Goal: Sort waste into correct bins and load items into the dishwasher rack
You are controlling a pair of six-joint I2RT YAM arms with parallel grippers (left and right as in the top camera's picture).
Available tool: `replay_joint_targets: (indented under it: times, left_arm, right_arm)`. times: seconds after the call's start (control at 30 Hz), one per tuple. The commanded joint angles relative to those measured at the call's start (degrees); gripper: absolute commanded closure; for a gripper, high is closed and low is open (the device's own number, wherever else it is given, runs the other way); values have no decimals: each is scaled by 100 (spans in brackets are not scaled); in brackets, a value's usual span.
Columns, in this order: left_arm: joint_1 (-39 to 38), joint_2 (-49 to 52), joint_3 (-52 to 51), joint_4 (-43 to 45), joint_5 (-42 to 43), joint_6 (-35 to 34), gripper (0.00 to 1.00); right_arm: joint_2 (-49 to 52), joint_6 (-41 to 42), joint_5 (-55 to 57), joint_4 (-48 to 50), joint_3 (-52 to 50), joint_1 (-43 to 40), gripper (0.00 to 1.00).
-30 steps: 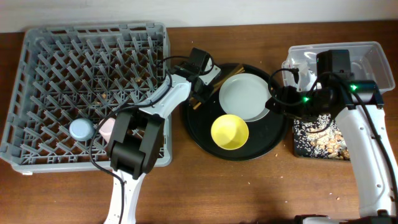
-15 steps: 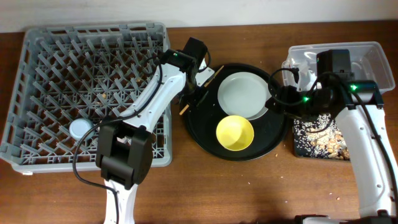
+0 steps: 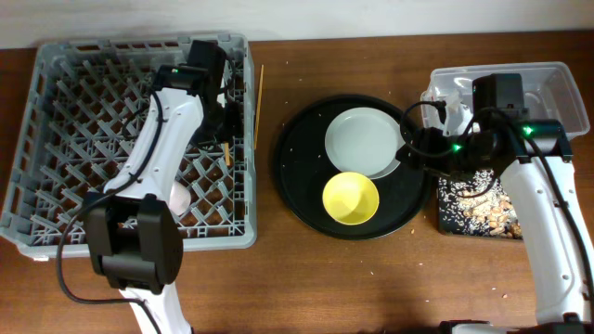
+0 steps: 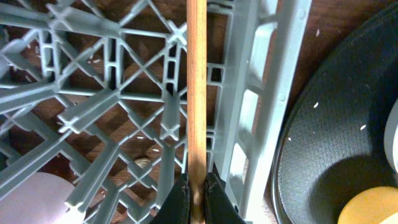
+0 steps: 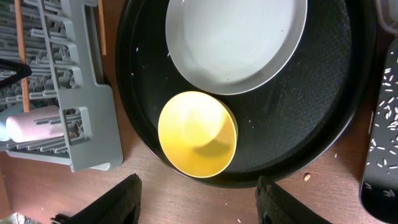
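Left tool [image 4: 197,190] tight on chopstick [image 4: 196,81]

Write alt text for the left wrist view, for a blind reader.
The left pincer grips a wooden chopstick over the grey dishwasher rack, near its wall. A round black tray and yellow bowl lie at right.

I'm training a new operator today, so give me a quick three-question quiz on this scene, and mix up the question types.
1. True or false: the yellow bowl sits in the dishwasher rack.
2. The left gripper is shut on: A) a chopstick, B) a pink cup, C) a paper wad.
3. Is the right gripper open or shut?
Key: 1 false, it sits on the round black tray; 2 A; 3 open.
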Motion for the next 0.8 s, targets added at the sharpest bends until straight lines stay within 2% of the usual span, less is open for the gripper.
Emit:
replay_joint_targets:
  times: [0.0,0.07,0.1,0.13,0.17,0.2,0.27,0.4,0.47,0.57,0.63,0.7,0.77]
  left_arm:
    - [-166,61,-50,-4,-2,326,84]
    - [-179,48,44,-59,9,326,60]
    - [-179,37,306,-264,52,326,59]
    - [-201,28,669,-286,402,332,58]
    - [-326,28,839,96,752,695,58]
    - [-529,66,835,664,577,925,58]
    - [-898,402,820,1458,-271,935,59]
    - [-1019,1526,820,2669,-496,1080,59]
    - [-789,1906,820,2647,-584,1075,60]
    - [-529,1912,822,2251,-857,1075,60]
    - [-387,1912,826,2151,-627,1078,60]
    - [-514,1915,826,2402,-479,1075,60]
    - [-745,1934,809,2573,-909,1073,60]
  right_arm:
    - [-48,-76,52,4,59,-22,40]
    - [-48,-74,50,2,59,-22,40]
    - [-48,-61,50,2,59,-22,40]
    - [-48,-61,50,2,59,-22,40]
    - [-48,-61,50,2,59,-22,40]
    - [-48,-61,52,2,59,-22,40]
    - [-48,-61,52,2,59,-22,40]
    - [-48,-61,52,2,59,-22,39]
    - [-48,-61,50,-9,59,-22,39]
    - [-48,-61,52,-2,59,-22,39]
    - [-48,-61,52,0,59,-22,39]
    - [-48,-61,52,0,59,-22,39]
    - [-48,-61,55,0,59,-22,39]
